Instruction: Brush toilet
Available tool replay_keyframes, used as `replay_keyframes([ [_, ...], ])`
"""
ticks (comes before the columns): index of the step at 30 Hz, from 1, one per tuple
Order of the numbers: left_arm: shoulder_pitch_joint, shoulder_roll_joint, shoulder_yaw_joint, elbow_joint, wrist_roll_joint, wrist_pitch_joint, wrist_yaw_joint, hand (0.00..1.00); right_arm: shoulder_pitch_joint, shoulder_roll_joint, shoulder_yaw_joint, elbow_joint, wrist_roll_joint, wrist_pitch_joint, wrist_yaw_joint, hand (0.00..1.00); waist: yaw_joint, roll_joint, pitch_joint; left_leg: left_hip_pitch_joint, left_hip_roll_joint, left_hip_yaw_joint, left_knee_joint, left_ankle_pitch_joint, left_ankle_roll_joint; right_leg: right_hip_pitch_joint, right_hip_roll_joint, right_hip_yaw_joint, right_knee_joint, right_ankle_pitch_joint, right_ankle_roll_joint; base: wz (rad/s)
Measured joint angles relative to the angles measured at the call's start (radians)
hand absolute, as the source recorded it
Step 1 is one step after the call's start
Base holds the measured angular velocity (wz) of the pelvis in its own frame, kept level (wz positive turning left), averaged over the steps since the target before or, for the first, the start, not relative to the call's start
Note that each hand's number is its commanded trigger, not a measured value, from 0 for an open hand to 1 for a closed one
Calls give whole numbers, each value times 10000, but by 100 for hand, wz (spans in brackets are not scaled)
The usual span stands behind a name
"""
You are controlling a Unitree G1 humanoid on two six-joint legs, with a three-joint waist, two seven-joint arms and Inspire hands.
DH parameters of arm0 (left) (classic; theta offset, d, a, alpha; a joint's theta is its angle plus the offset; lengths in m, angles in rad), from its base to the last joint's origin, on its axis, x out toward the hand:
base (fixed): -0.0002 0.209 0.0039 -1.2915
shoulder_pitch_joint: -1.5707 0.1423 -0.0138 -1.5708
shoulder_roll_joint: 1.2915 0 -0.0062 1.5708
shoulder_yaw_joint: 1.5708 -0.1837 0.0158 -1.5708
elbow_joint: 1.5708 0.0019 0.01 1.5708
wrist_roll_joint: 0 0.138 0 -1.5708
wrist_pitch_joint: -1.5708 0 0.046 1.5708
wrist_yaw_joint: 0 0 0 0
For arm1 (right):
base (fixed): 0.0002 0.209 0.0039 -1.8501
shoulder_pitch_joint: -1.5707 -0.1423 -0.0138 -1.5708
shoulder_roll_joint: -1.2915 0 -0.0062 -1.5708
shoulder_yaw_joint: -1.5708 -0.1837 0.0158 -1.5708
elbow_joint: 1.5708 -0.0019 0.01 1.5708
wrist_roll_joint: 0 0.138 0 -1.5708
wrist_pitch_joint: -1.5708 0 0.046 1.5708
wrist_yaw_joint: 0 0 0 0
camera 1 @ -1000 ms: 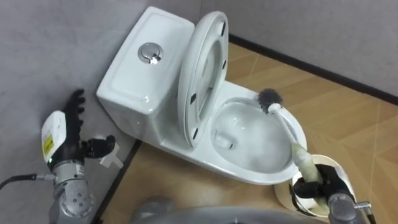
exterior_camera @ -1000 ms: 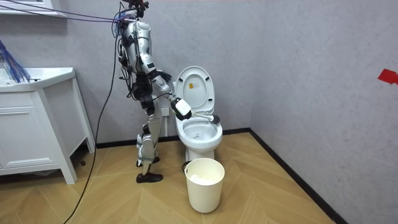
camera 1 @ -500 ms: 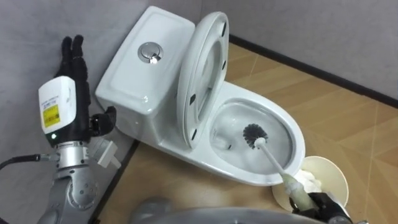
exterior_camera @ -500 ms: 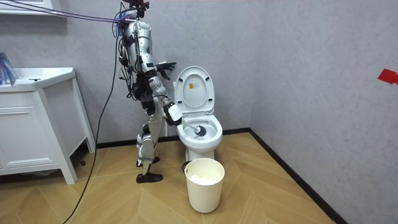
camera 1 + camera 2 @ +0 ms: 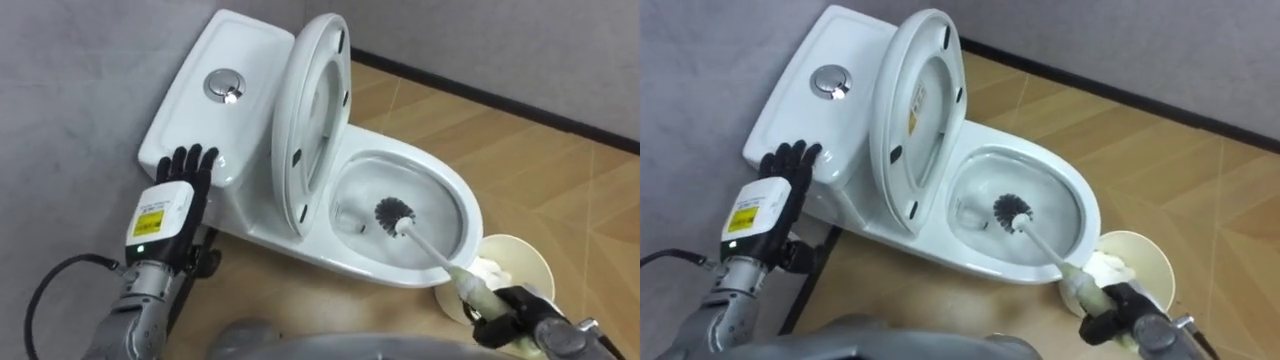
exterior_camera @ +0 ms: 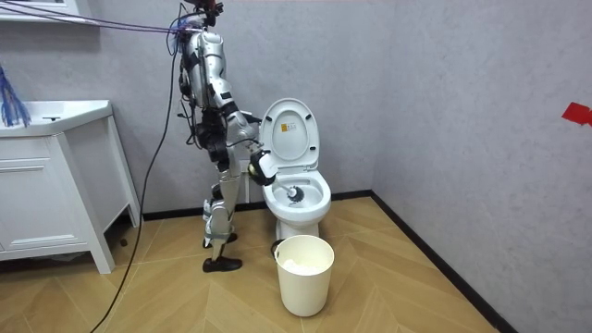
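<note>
at the lower right of the left eye view the right hand [image 5: 512, 312] is clamped round the handle of the toilet brush [image 5: 432, 252]. its dark bristle head sits inside the toilet bowl [image 5: 370, 265], mid-frame. at lower left the left hand [image 5: 165, 215] has straight fingers, tips at the tank [image 5: 215, 110] corner. a white bin [image 5: 535, 262] stands just beside the bowl.
</note>
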State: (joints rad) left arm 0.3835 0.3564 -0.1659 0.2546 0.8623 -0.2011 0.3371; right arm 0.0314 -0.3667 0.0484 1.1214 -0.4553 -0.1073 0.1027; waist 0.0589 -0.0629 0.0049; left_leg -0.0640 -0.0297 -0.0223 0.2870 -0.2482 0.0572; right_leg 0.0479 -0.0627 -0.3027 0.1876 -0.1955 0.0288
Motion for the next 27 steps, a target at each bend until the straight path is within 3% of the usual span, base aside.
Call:
replay_keyframes([
  [6, -236, 727, -331, 144, 12, 70, -370, 0, -1131, -402, 104, 4, -41, -1, 86, 100, -2, 175, -63, -409, -3, 136, 4, 190, 2, -530, -60, -37, 195, 5, -11, -2],
  [13, -842, 751, -432, 527, 35, 61, -301, 0, -1570, -403, 108, 26, -641, 19, -218, 100, 65, 248, -40, -1014, -4, 134, 58, 326, 3, -1208, -107, 14, 546, 39, -71, -3],
  [15, -1256, 757, -425, 648, 35, 35, -265, 0, -1698, -484, 418, 26, -718, 147, -410, 100, 282, 225, 8, -1369, 12, 266, 51, 464, 1, -1694, -121, 193, 724, 90, -155, -16],
  [18, -2042, 748, -409, 1113, 12, -106, -105, 0, -2051, -556, 589, 24, -1408, 148, -538, 100, 326, 232, 45, -1970, 12, 271, 195, 637, -2, -2366, -180, 126, 975, 141, -241, 0],
  [22, -3274, 751, -446, 2059, -1, -318, 324, 0, -2582, -621, 1404, 9, -1646, 150, -975, 100, 418, 184, 216, -2513, 18, 178, 207, 892, -52, -2914, -214, -35, 1091, 257, -383, 7],
  [25, -4110, 747, -481, 2387, 9, -389, 633, 0, -2936, -632, 1891, -70, -1910, 143, -1190, 100, 553, 177, 243, -3218, 33, 134, 524, 996, -121, -3539, -153, -41, 1289, 323, -495, 6],
  [27, -4525, 747, -505, 2523, 12, -402, 843, 0, -3105, -619, 2200, -157, -2049, 190, -1242, 100, 603, 90, 307, -3598, 39, 37, 644, 1064, -166, -3884, -139, -59, 1443, 311, -544, 15],
])
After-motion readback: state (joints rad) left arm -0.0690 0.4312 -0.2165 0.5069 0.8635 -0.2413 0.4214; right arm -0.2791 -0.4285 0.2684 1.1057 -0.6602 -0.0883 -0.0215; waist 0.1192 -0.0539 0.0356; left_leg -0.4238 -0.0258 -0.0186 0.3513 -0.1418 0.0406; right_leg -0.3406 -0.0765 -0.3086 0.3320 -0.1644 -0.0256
